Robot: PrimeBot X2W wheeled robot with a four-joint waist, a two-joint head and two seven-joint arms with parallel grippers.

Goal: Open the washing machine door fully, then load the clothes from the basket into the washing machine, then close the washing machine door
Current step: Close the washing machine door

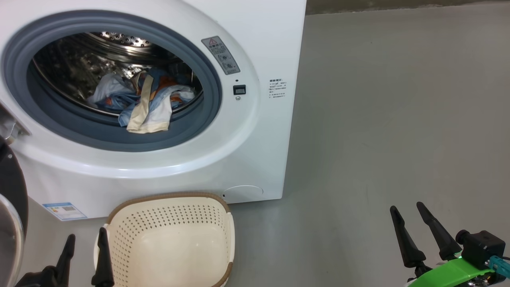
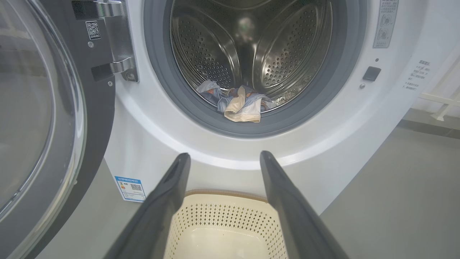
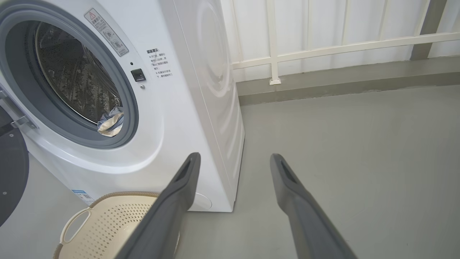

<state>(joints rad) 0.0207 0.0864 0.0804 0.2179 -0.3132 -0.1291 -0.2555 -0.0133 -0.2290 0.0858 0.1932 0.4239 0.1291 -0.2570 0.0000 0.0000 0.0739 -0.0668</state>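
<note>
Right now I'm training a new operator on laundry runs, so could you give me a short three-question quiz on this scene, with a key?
1. True or false: the basket is empty.
2. Multiple choice: where do the clothes lie? A, inside the washing machine; B, in the basket; C, on top of the washing machine.
3. Short answer: judging from how things lie, which step of the job is not yet done?

Key
1. True.
2. A.
3. Closing the washing machine door, which stands open at the left of the machine.
</note>
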